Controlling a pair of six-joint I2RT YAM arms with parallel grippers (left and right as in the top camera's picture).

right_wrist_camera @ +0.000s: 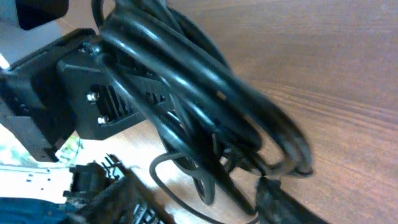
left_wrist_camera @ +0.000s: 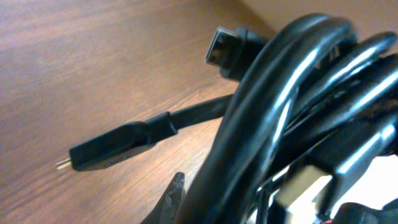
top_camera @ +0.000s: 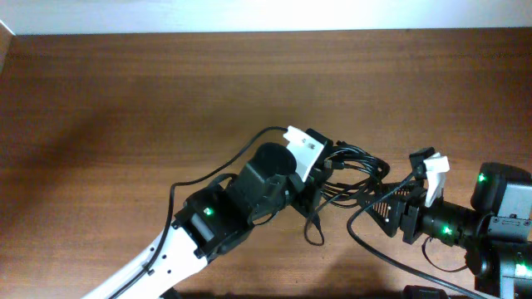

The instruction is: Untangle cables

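Held up in a tangled bunch of black loops well above the wooden table, the cables sit right of centre, between the two arms' tools. The left gripper has its jaws together on the left side of the bunch, clamped on the cables. Several strands fan out from it to the right, and one narrow loop reaches toward the near edge just below it. From the left wrist camera the thick glossy loops fill the right half of the view, very close to the lens. Two ends stick out of them to the left. One is a slim plug with a small metal tip, low over the wood. The other is a wider connector higher up, its open metal face turned toward the camera.

The right gripper is at the right end of the bunch with its jaws apart. In the right wrist view its dark fingertips stand at either side of the lower edge. A thin loop of cable lies in the gap between them, and I cannot tell whether either finger touches it. Beyond, the bundle arches up to the black block of the left tool, which grips it.
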